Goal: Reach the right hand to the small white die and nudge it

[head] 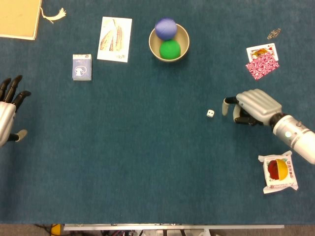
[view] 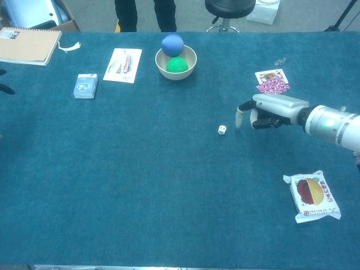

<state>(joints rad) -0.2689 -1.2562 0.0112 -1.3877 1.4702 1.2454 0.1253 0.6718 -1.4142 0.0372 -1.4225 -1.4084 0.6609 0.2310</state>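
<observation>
Now small white die [head: 210, 113] on blue worktop [head: 147, 157], just left of right robot hand [head: 251, 107], not touching, fingers curled in on nothing, one fingertip [head: 225, 106] pointing down, snack packet [head: 279, 171] nearer, bare cloth between.

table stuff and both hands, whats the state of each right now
die: flat on the cloth, untouched, apart from the right hand
right robot hand: holds nothing, fingers curled, one extended toward the die
left robot hand: fingers spread, holds nothing
bowl: upright, holds a blue ball and a green ball
</observation>
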